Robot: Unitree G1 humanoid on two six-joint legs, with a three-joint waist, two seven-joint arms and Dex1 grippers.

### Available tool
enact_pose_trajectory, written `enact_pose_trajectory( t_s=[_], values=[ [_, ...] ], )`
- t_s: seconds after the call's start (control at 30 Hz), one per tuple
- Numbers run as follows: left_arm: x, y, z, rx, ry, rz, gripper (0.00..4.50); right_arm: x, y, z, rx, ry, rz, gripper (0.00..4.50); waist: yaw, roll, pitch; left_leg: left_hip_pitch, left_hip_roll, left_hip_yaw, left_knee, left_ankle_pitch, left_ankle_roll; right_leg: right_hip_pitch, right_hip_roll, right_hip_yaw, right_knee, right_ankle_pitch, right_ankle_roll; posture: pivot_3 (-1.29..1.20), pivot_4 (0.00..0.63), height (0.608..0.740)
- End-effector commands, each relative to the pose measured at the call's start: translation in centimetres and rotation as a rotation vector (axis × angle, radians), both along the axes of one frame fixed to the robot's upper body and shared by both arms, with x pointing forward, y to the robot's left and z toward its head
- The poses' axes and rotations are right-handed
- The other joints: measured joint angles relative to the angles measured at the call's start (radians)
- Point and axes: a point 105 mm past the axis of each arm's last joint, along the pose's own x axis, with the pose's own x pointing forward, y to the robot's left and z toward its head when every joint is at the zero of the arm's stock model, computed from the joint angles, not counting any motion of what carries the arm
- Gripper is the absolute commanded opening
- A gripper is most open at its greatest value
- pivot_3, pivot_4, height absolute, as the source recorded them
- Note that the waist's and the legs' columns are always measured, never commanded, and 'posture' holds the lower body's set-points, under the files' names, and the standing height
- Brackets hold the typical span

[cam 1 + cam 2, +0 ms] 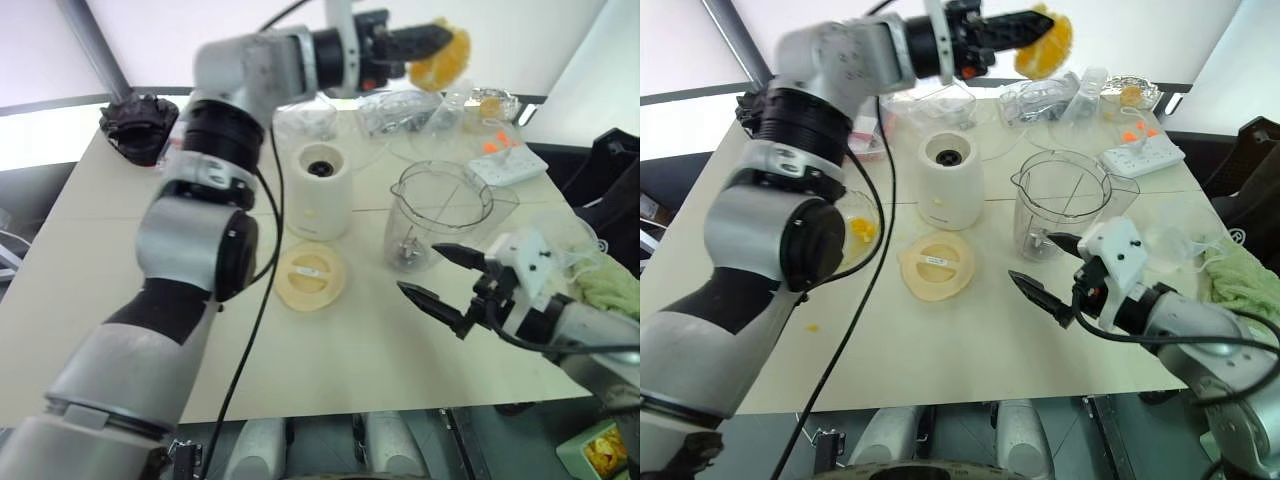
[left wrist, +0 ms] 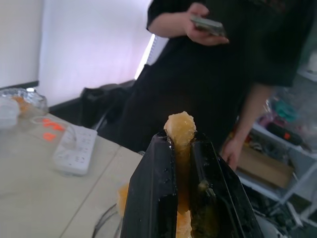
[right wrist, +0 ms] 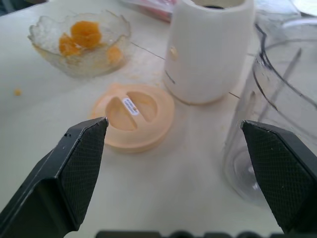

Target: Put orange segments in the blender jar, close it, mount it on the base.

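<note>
left tool (image 1: 1025, 28) clenched on one orange segment (image 1: 1048, 45), raised above the desk (image 1: 940, 340) | right tool (image 1: 1042, 270) released beside one blender jar (image 1: 1060, 205) | one base (image 1: 948, 180) | one lid (image 1: 936, 264)

On the table (image 1: 330, 350) stand one blender jar (image 1: 435, 215), one base (image 1: 320, 190) and one flat cream-yellow lid (image 1: 311, 274). One wavy-edged glass bowl (image 3: 79, 42) contains roughly three orange segments (image 3: 84, 32); the exact count cannot be confirmed. One further orange segment (image 1: 1045, 45) is clamped in the left gripper (image 1: 1025, 32). One white power strip (image 1: 1142, 153) is present. One person (image 2: 223, 74) stands alongside.
</note>
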Motion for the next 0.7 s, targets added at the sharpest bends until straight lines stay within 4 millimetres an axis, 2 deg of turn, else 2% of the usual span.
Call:
enact_pose_trajectory(
  t_s=[0.03,0.13,0.37,0.4,0.43,0.5,0.6,0.63,0.67,0.7],
  values=[
    [-0.7,-1.7,-0.8,0.039,-0.055,-0.058,0.33,-1.3,-0.2,1.2,0.007,-0.070,-0.056,4.50,0.003,0.000,0.000,0.000,0.000,0.000,0.000,0.000,0.000,0.000,0.000,0.000,0.000,0.000,0.000,0.00,0.150,0.740],
    [-1.0,-2.9,-3.3,0.094,-0.036,-0.092,0.33,-1.9,-0.5,1.0,0.013,-0.066,-0.104,4.50,0.006,0.000,0.000,-0.001,0.000,0.000,0.002,0.000,0.001,0.000,0.000,0.000,0.000,0.000,0.000,0.00,0.150,0.740],
    [-0.6,-2.9,-6.6,0.175,-0.047,-0.094,0.33,-2.4,-0.8,1.2,0.018,-0.065,-0.138,4.50,0.006,0.000,0.000,-0.002,0.001,0.000,0.009,-0.003,0.005,0.001,0.000,0.001,0.001,0.001,0.001,0.00,0.150,0.740],
    [-0.4,-2.8,-6.8,0.174,-0.050,-0.083,0.90,-2.5,-0.9,1.2,0.017,-0.064,-0.145,4.50,0.006,0.000,0.000,-0.003,0.001,0.001,0.009,-0.003,0.005,0.001,0.000,0.001,0.001,0.001,0.001,0.00,0.150,0.740],
    [-0.3,-2.7,-6.9,0.163,-0.042,-0.072,1.11,-2.5,-1.1,1.2,0.014,-0.063,-0.152,4.50,0.006,0.000,0.000,-0.003,0.000,0.001,0.009,-0.003,0.005,0.001,0.000,0.001,0.001,0.001,0.001,0.00,0.150,0.740],
    [0.0,-2.4,-6.8,0.134,-0.023,-0.060,2.03,-2.6,-1.1,1.2,0.012,-0.061,-0.159,4.50,0.007,0.000,0.000,-0.003,0.000,0.000,0.009,-0.003,0.005,0.001,0.000,0.001,0.001,0.001,0.001,0.00,0.150,0.740],
    [0.4,-2.3,-6.8,0.121,-0.024,-0.023,3.51,-2.7,-1.1,1.2,0.017,-0.058,-0.161,4.50,0.007,0.000,0.000,-0.003,0.000,0.000,0.010,-0.003,0.005,0.001,0.000,0.001,0.001,0.001,0.002,0.00,0.150,0.740],
    [0.5,-2.3,-6.8,0.115,-0.023,-0.016,4.15,-2.7,-1.1,1.2,0.016,-0.057,-0.163,4.50,0.007,0.000,0.000,-0.003,0.000,0.000,0.010,-0.003,0.005,0.001,0.000,0.001,0.001,0.001,0.002,0.00,0.150,0.740],
    [0.5,-2.3,-6.7,0.105,-0.020,-0.016,4.48,-2.7,-1.1,1.2,0.015,-0.056,-0.165,4.50,0.007,0.000,0.000,-0.003,0.000,0.000,0.010,-0.003,0.006,0.001,0.000,0.001,0.001,0.001,0.002,0.00,0.150,0.740],
    [0.4,-2.3,-6.5,0.095,-0.014,-0.021,4.48,-2.7,-1.1,1.2,0.015,-0.055,-0.167,4.50,0.007,0.000,0.000,-0.003,0.000,0.000,0.010,-0.003,0.006,0.001,0.000,0.001,0.001,0.001,0.002,0.00,0.150,0.740]
  ],
)
